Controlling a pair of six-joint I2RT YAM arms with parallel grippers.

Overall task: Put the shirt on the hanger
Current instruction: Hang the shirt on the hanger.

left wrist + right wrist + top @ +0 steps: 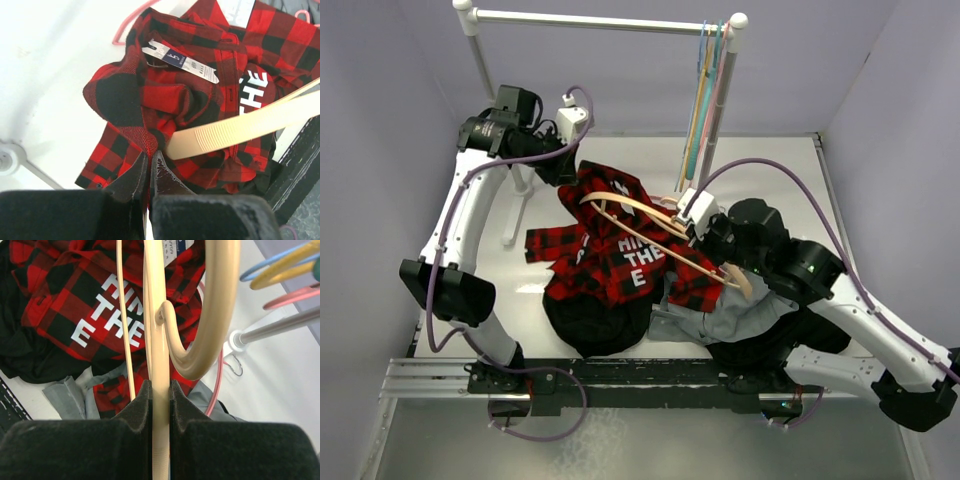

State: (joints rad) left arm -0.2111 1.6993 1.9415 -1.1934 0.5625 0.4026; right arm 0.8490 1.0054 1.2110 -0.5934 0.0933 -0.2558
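Mid-threading at the table's [780, 190] middle: left gripper [149, 161] pinched shut on the shirt [610, 255], right gripper [160, 390] clamped on the hanger [650, 222] lying across it; next calls for easing one hanger arm inside the shirt.

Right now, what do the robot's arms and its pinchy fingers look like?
Both arms are white tubes with chunky black joints: the left arm and the right arm. A thin purple cable loops along each. The left gripper and right gripper each have two black, wedge-shaped fingers.
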